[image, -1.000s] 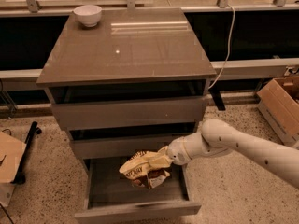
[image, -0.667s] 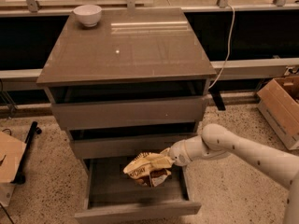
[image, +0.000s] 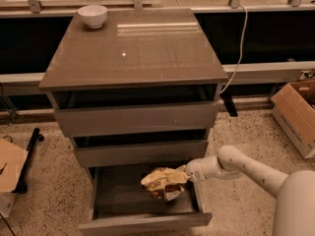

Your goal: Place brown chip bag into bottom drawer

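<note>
The chip bag (image: 163, 183), crumpled, pale yellow with dark brown patches, hangs inside the open bottom drawer (image: 118, 195) of the grey-brown cabinet, toward its right side and just above the grey floor. My gripper (image: 185, 174) reaches in from the right on a white arm and is shut on the bag's right end. The two drawers above are nearly closed.
A small white bowl (image: 92, 15) stands at the back left of the cabinet top (image: 133, 48). A cardboard box (image: 296, 113) sits on the floor at right, and another piece of cardboard (image: 9, 167) at left. A white cable (image: 241, 43) hangs behind the cabinet.
The gripper has carried the bag a little to the right and much lower into the drawer. The arm has drawn nearer to the drawer's right side.
</note>
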Tool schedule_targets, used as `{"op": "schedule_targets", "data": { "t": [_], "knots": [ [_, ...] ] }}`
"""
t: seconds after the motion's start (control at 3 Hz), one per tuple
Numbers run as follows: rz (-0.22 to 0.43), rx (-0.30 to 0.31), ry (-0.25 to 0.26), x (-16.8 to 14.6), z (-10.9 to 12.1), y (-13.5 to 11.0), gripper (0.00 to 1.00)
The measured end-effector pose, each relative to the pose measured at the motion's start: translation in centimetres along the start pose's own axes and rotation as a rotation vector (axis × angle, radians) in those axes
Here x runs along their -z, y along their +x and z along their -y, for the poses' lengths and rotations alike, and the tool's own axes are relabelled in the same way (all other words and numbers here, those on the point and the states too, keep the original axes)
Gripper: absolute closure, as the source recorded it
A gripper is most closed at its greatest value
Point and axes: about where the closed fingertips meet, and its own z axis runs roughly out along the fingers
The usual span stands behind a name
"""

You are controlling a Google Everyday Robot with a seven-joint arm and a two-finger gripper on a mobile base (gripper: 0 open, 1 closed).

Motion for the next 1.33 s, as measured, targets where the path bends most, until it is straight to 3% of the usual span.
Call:
{"op": "schedule_targets", "data": {
  "t": [0.33,0.67,1.33],
  "knots": [
    [0.025,-0.057,-0.011,-1.08,3.9,4.06,1.0],
    [0.035,-0.064,-0.004,-1.31,4.77,4.4,0.82],
    [0.033,-0.065,-0.013,-1.82,4.5,4.45,0.35]
  ]
}}
